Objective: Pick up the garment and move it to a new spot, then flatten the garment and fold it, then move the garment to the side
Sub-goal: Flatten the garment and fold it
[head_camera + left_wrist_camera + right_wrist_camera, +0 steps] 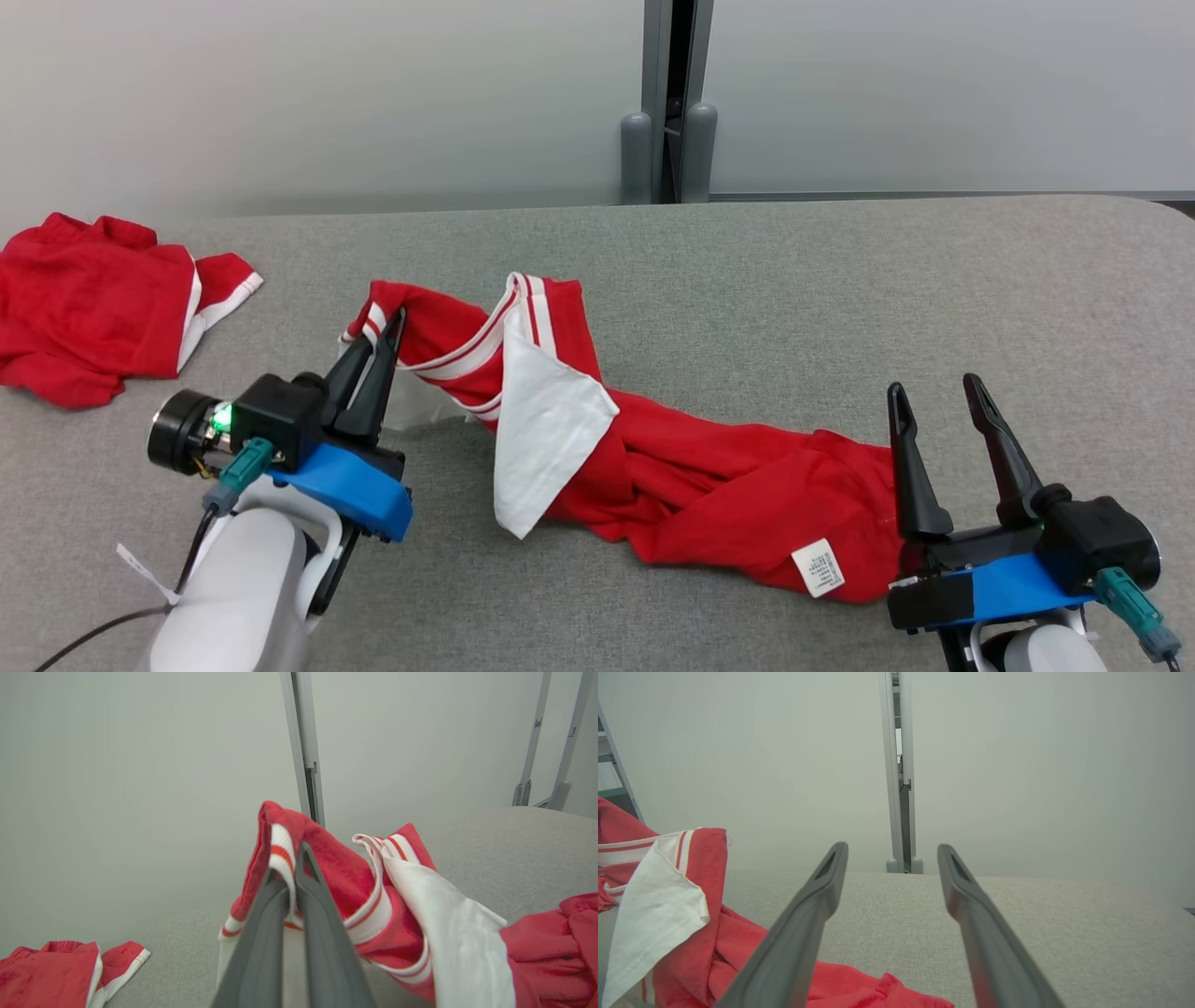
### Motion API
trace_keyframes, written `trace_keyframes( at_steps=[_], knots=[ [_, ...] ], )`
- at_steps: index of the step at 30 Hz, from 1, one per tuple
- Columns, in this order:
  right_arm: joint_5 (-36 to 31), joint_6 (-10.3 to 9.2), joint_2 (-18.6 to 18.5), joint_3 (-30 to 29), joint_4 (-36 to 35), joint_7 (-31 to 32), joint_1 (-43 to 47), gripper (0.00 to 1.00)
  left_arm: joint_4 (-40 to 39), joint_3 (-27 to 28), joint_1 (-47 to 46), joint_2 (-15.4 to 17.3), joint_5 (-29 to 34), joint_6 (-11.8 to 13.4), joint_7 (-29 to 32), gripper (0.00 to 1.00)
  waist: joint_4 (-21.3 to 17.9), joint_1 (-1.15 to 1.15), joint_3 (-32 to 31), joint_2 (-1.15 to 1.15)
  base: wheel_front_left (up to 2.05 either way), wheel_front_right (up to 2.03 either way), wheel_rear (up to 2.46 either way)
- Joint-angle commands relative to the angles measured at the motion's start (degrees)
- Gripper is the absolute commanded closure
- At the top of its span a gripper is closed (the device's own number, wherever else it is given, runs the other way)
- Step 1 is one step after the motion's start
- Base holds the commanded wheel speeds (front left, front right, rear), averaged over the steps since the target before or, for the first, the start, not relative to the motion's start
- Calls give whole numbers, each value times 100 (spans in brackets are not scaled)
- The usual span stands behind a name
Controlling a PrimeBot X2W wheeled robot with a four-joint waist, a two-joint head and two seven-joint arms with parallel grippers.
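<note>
Our left gripper (385,329), lower left, pinches the striped edge of the red garment (709,471) sprawled mid-frame on the grey table (840,271); our right gripper (934,385), lower right, has its jaws spread.

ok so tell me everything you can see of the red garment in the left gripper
The red garment looks like soft knit with white-and-red striped trim, a white panel folded outward and a white care label near its right end. It lies crumpled in a long twisted strip across the grey table. The left gripper is shut on the striped edge at its left end, held slightly raised; the open right gripper sits by the other end.
</note>
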Motion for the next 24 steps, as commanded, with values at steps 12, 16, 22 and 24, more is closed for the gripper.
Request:
trace_keyframes(
  at_steps=[12,16,22,24],
  knots=[
    [50,-2,9,-11,-43,-2,26,0,-325,-63,-421,66,86,-60,-1,100,-26,0,-28,0,0,0,0],
    [67,-2,9,-21,-46,-2,40,0,-348,-86,-445,67,84,-72,-1,100,-57,0,-26,0,0,0,0],
    [71,-2,9,-51,-36,-2,40,0,-356,-107,-465,59,83,-80,-1,100,-73,0,-34,0,0,0,0],
    [68,-2,9,-51,-35,-2,46,0,-360,-113,-475,61,83,-80,-1,100,-71,0,-37,0,0,0,0]
  ],
)
